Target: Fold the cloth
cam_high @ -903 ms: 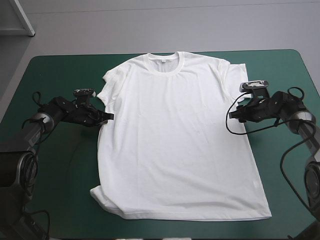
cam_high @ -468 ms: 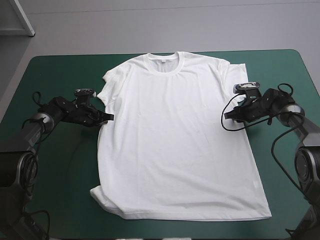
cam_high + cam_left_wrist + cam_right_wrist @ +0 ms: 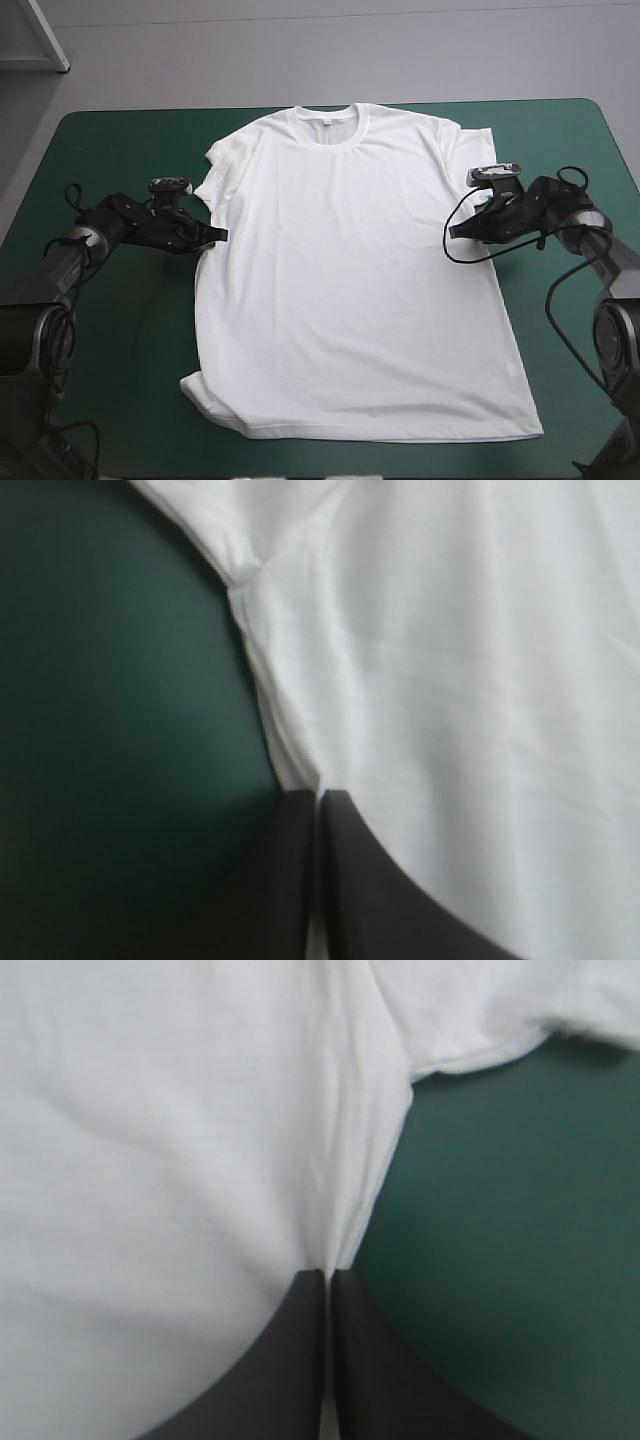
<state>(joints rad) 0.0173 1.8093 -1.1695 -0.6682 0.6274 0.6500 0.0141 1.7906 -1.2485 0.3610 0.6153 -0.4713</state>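
t-shirt (image 3: 360, 280) lies flat on the teal-green cover (image 3: 120, 160), left gripper (image 3: 220, 236) and right gripper (image 3: 454, 231) pinching its sides.

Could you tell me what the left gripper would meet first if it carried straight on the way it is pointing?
The T-shirt. The left gripper is shut on its side edge just below the sleeve, so going on would probably push it into the shirt's white body, with the right gripper far beyond.

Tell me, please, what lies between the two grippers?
Only the T-shirt, spread flat; the high view shows the left gripper and the right gripper shut on its opposite side edges.
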